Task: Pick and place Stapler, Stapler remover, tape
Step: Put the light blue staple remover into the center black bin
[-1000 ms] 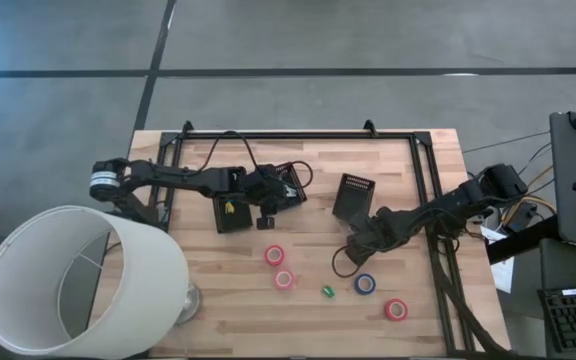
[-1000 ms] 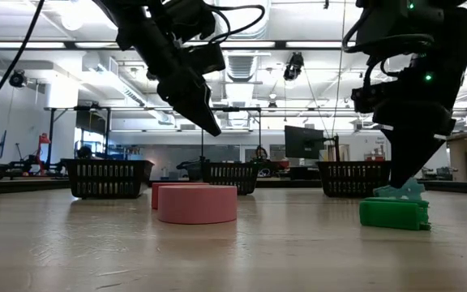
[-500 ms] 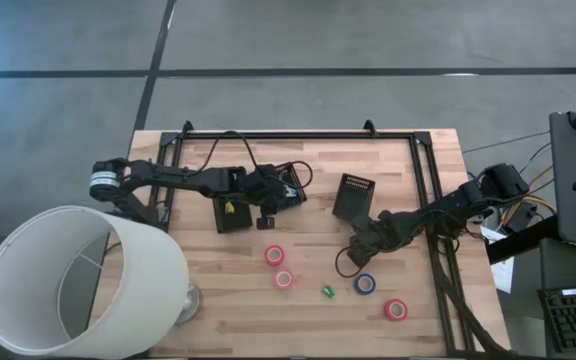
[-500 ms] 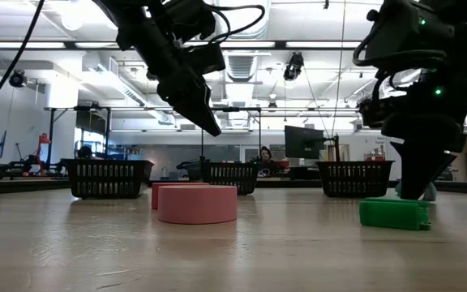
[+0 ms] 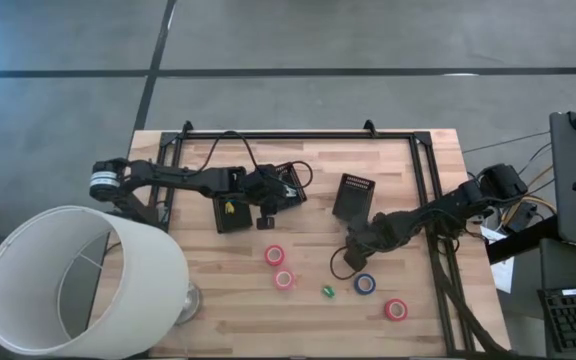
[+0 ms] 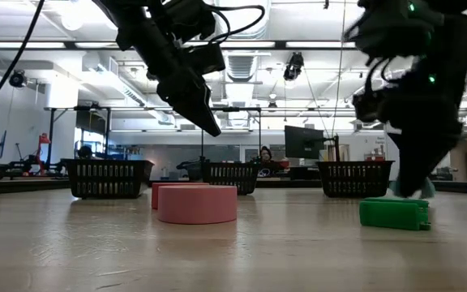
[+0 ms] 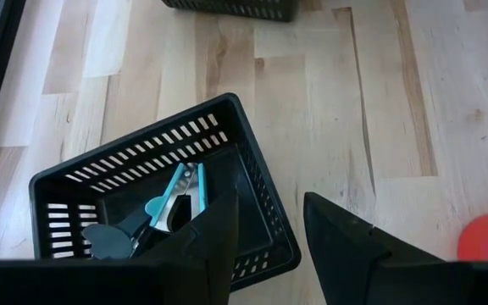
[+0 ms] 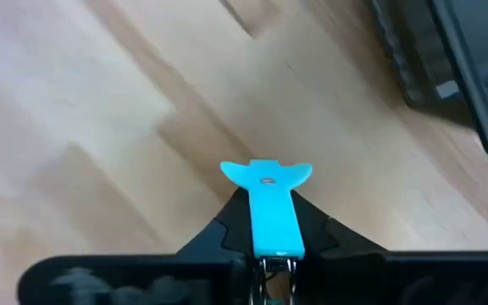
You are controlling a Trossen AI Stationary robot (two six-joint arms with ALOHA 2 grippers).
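A light-blue stapler remover (image 8: 265,182) sits between the fingers of my right gripper (image 8: 265,250), which is shut on it low over the table's right middle (image 5: 352,250). A small green stapler (image 5: 327,292) lies flat on the wood close by, also seen in the low view (image 6: 394,213). Two pink tape rolls (image 5: 274,255) (image 5: 284,279), a blue one (image 5: 365,284) and a red one (image 5: 396,309) lie flat on the table. My left gripper (image 7: 265,233) hangs open above a black mesh bin (image 7: 155,212), with nothing between its fingers. My right gripper pinches the stapler remover's narrow blue stem (image 8: 275,230) between its two fingers. The remover's flared end (image 8: 265,174) sticks out past the fingertips. The fingers slant down toward the table. Whether the remover rests on the wood or hangs clear cannot be told.
Three black mesh bins stand at the table's far middle (image 5: 230,212) (image 5: 286,185) (image 5: 354,197); the one under my left gripper holds a teal tool (image 7: 180,191). A large white lampshade (image 5: 78,280) covers the near left corner. Black frame rails (image 5: 433,200) run along the sides.
My right gripper has sunk a little toward the table over the stapler remover, which showed beside its fingertips a second ago and is now mostly hidden behind them in the low view.
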